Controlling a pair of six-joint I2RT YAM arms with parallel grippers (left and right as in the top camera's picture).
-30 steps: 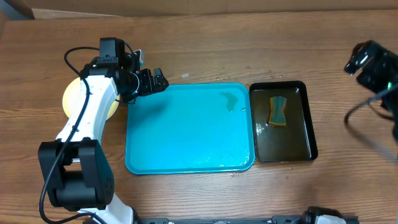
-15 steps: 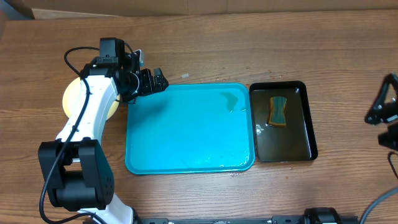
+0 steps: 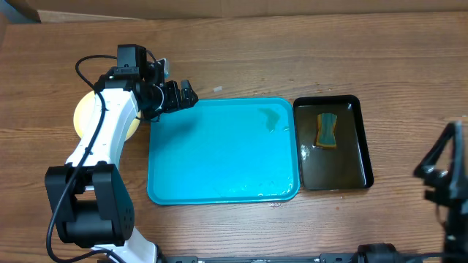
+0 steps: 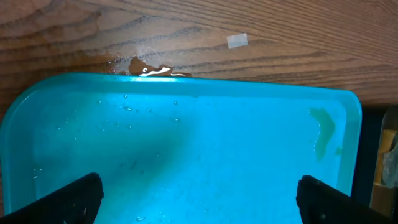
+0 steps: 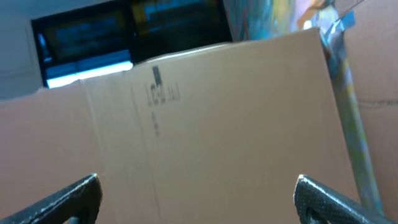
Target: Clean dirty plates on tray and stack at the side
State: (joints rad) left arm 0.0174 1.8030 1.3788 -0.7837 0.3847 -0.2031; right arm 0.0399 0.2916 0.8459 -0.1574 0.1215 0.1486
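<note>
The turquoise tray (image 3: 219,153) lies in the middle of the table with no plates on it, only water drops and a faint smear near its far right corner (image 4: 323,130). A pale yellow-green plate (image 3: 86,117) sits on the table left of the tray, mostly hidden under the left arm; whether other plates lie under it cannot be told. My left gripper (image 3: 179,95) is open and empty above the tray's far left corner (image 4: 198,202). My right gripper (image 5: 198,199) is open and empty; its arm (image 3: 446,172) is at the table's right edge.
A black tray (image 3: 362,164) holding water and a yellow-and-teal sponge (image 3: 327,130) stands right of the turquoise tray. A small puddle (image 4: 146,67) and a scrap of tape (image 4: 237,41) lie on the wood behind the tray. The right wrist view shows a cardboard panel (image 5: 236,124).
The right arm has swung down from the far right toward the near right edge of the table. The left arm and gripper have not moved.
</note>
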